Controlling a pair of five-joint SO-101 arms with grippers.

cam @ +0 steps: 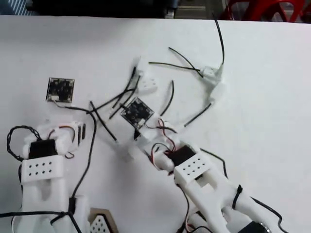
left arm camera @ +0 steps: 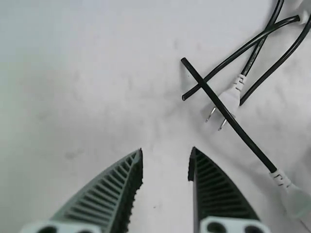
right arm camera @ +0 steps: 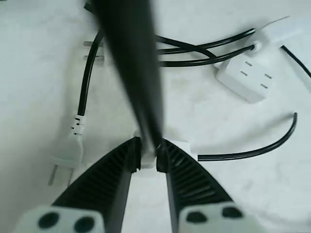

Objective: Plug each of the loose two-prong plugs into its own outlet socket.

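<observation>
Right now the right gripper (right arm camera: pixel 148 146) is clamped on a white plug (right arm camera: pixel 146 162) with a black cord (right arm camera: pixel 131 63), near the outlet socket (right arm camera: pixel 245 77). The left gripper (left arm camera: pixel 165 162) hovers, fingers apart, near a loose two-prong plug (left arm camera: pixel 226 99).

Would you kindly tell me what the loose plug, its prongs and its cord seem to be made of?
The loose plug is probably white moulded plastic, matte, with a ribbed collar. Its prongs look like bare metal, thin and grey. Its cord seems black rubber or vinyl, faintly glossy.
</observation>
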